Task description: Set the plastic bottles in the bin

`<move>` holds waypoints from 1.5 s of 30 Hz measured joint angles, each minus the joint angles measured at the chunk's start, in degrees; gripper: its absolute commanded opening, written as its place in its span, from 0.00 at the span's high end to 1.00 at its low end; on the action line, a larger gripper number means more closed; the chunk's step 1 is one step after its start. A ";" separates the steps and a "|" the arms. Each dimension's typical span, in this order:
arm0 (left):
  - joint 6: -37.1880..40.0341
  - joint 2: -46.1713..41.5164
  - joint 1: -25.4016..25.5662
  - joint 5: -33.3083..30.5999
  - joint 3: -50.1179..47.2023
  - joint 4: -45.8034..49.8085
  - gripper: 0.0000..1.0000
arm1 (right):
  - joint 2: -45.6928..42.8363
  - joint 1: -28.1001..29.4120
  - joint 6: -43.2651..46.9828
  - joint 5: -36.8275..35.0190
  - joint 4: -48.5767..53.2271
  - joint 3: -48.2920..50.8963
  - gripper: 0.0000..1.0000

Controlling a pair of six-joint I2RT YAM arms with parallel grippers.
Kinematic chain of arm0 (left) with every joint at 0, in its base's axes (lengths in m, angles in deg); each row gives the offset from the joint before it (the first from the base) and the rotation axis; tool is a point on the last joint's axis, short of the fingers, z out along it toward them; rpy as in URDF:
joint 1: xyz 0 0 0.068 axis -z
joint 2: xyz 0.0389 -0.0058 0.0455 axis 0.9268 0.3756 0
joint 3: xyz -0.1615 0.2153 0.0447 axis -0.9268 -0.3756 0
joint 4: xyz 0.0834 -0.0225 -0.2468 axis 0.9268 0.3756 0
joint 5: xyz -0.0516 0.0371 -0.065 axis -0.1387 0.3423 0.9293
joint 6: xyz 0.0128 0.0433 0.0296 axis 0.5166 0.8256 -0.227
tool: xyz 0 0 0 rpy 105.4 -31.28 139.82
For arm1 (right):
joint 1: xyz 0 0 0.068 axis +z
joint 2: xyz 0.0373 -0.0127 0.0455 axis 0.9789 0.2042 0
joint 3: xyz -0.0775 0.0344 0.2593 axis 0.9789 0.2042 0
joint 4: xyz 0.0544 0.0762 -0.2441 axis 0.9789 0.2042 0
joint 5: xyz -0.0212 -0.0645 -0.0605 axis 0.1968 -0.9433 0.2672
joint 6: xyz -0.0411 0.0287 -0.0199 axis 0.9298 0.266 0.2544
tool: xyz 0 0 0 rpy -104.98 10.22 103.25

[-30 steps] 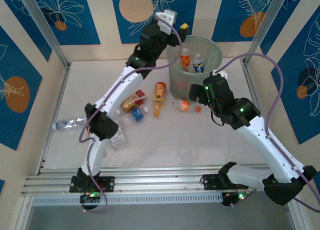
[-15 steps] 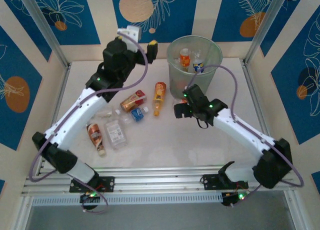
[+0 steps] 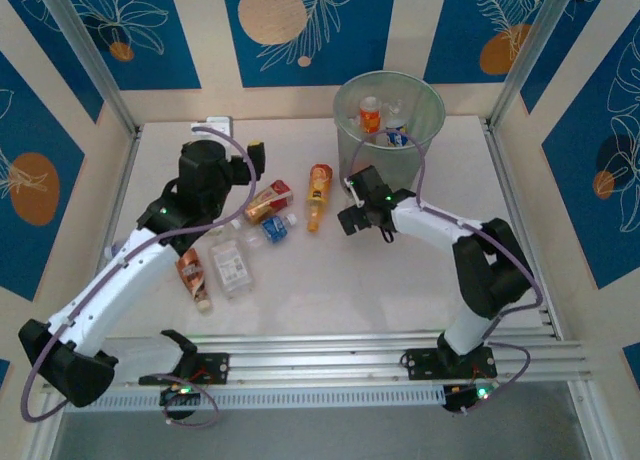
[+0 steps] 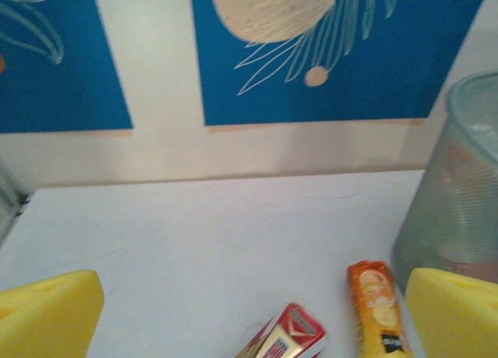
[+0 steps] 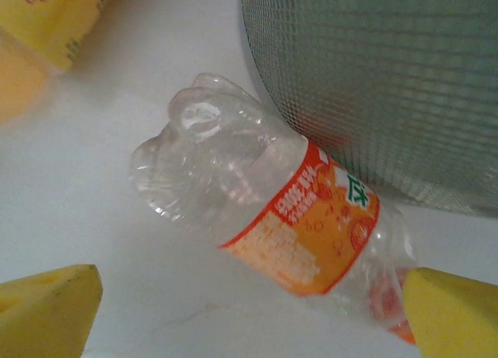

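Beside the foot of the bin (image 5: 389, 78): the clear bottle with the orange label (image 5: 296, 218) lies on its side on the table, very close to the ribbed wall. I cannot tell if it touches it.
Right gripper (image 5: 249, 315): wide open and holding nothing, one yellow finger (image 5: 47, 307) to each side of this bottle.
Left gripper (image 4: 250, 319): also open and empty, above the table and facing the back wall.
Handling: the bottle looks empty, thin and already dented at its bottom end. I judge it very light and soft, so it should give under pressure, and its smooth skin may slip or roll.
Where to hold: across the labelled middle, where the body is fullest, and not on the crumpled end.
Angle: the bottle lies slantwise between the fingers, so a small turn of the wrist seems useful before closing.
In the way: the bin wall leaves little room on that side.
Around: the amber bottle (image 3: 319, 195), the red-label bottle (image 3: 266, 201) and the blue-label bottle (image 3: 275, 228) lie to the left, apart from the bottle at the bin.
Inside the bin: an orange bottle (image 3: 370, 113).
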 measured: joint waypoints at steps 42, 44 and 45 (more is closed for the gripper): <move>-1.88 -4.42 -0.79 -4.37 -4.94 3.02 0.00 | 9.11 0.85 2.08 6.91 7.89 -6.03 0.26; -1.88 -4.74 -0.83 -4.66 -4.98 3.04 0.01 | 9.11 1.09 1.36 6.88 8.26 -5.81 0.36; -1.88 -4.85 -0.85 -4.68 -4.98 3.02 0.01 | 9.11 1.25 1.16 6.84 8.39 -5.70 0.41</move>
